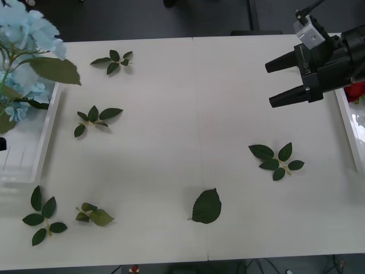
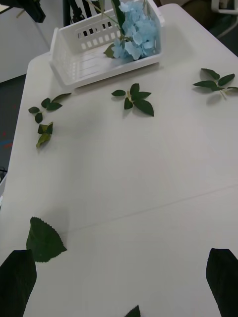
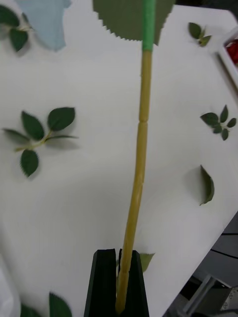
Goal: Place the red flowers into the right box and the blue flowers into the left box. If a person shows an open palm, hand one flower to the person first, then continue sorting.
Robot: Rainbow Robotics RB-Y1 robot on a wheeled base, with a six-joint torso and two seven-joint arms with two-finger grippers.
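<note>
White tabletop [image 1: 199, 114], scattered with loose leaf sprigs [image 1: 276, 160]. Left gripper [image 3: 119, 285]: clenched on a blue flower's stem [image 3: 139, 163], its bloom [image 1: 25, 28] above the left box [image 1: 48, 123] at the tabletop's left edge. Right gripper [image 1: 272, 83]: released, empty, beside the right box [image 1: 349, 123] holding red flowers [image 1: 356, 91] at the right edge.

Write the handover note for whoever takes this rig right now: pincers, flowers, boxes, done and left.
Left pincer: shut on a blue flower's stem, held at the left box.
Right pincer: open and empty, raised above the table near the right box.
Blue flowers already lie in the left box; red flowers show at the right box.
Loose leaf sprigs lie scattered on the table.
Left to do: release the held blue flower into the left box.
</note>
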